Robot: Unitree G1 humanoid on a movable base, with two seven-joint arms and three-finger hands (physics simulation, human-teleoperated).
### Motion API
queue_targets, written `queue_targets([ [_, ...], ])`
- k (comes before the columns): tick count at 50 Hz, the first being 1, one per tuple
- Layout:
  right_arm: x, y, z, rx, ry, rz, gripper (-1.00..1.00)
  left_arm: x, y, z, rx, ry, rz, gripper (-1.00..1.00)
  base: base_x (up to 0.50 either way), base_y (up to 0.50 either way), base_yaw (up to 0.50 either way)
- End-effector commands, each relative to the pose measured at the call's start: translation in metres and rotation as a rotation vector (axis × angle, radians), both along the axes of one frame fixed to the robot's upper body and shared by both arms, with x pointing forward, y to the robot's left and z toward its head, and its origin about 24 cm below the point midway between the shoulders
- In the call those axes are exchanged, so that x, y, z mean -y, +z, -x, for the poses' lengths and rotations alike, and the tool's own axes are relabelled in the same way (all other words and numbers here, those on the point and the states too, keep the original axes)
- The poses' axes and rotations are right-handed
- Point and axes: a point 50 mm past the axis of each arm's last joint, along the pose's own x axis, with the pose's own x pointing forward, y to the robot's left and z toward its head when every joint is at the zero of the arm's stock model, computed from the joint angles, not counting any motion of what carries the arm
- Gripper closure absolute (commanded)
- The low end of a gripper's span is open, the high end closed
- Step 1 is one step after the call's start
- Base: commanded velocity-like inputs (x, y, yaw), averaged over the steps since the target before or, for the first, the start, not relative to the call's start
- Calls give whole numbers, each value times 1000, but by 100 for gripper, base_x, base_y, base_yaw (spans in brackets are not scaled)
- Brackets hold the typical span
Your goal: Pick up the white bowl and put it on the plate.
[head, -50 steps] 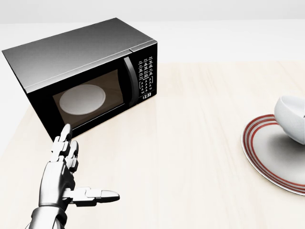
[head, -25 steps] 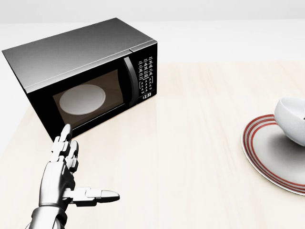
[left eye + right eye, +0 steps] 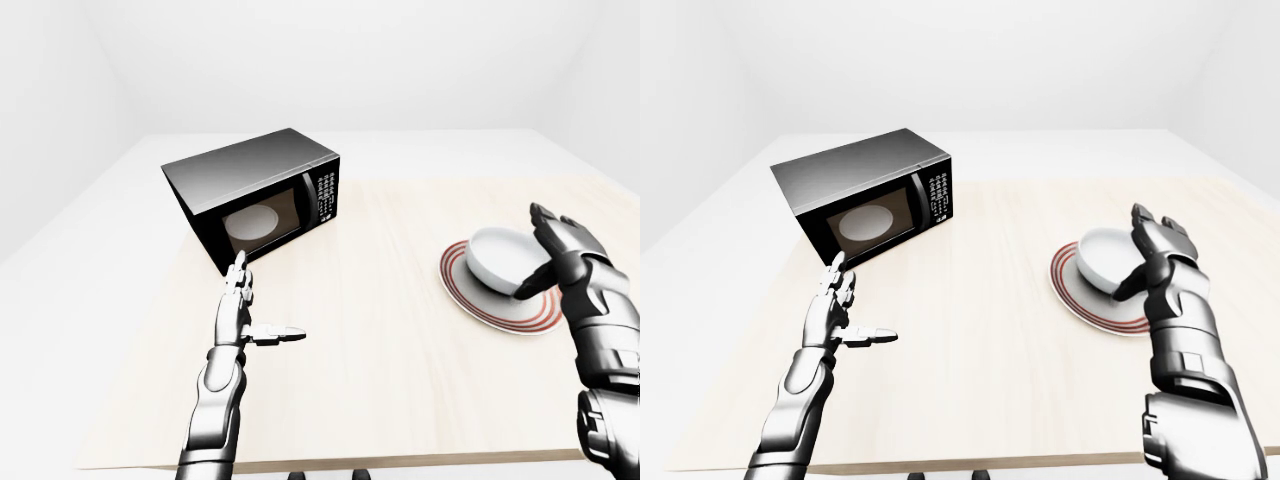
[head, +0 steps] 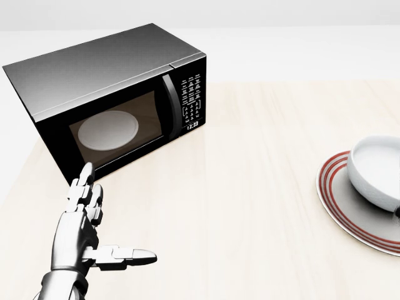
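The white bowl [image 3: 497, 256] sits on the red-ringed plate [image 3: 478, 308] at the right of the table, its opening facing up. My right hand [image 3: 541, 256] stands open against the bowl's right side. Its fingers [image 3: 556, 226] are spread above the bowl and its thumb [image 3: 527, 288] is low by the plate. The fingers do not close round the bowl. In the head view the bowl [image 4: 377, 172] and plate [image 4: 335, 201] are cut by the right edge. My left hand [image 4: 119, 214] hovers open over the table's left part, holding nothing.
A black microwave [image 4: 112, 94] with its door shut stands at the upper left of the light wooden table [image 4: 250, 187]. The left hand is just below it. The table's near edge [image 3: 330, 462] runs along the bottom of the left-eye view.
The bowl, raised and tilted over the plate before, has come down onto the plate and shifted slightly left in the head view. The left hand and the camera have not moved.
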Motion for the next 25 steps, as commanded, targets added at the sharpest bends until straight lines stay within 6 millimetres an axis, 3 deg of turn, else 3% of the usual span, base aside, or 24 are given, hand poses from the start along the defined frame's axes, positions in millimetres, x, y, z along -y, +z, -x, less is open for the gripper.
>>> queue_targets([
  [1,-13,59,17,110,136,-1,-100,0,0,0,0,0,0,-100,0,0,0],
  [3,-15,75,23,147,163,-4,-100,0,0,0,0,0,0,-100,0,0,0],
  [6,-20,117,33,255,228,-19,-100,0,0,0,0,0,0,-100,0,0,0],
  [7,-23,142,41,298,280,-30,-100,0,0,0,0,0,0,-100,0,0,0],
  [8,-24,143,41,301,289,-28,-100,0,0,0,0,0,0,-100,0,0,0],
  [11,-30,201,64,457,391,1,-100,0,0,0,0,0,0,-100,0,0,0],
  [14,-33,233,79,547,444,31,-100,0,0,0,0,0,0,-100,0,0,0],
  [15,-33,254,90,615,470,39,-100,0,0,0,0,0,0,-100,0,0,0],
  [17,-32,266,99,653,505,29,-100,0,0,0,0,1,0,-100,0,0,0],
  [21,-30,312,130,793,604,-9,-100,0,0,0,0,0,0,-100,0,0,0],
  [25,-16,345,165,1011,672,-125,-100,0,0,0,-1,0,0,-100,0,0,0],
])
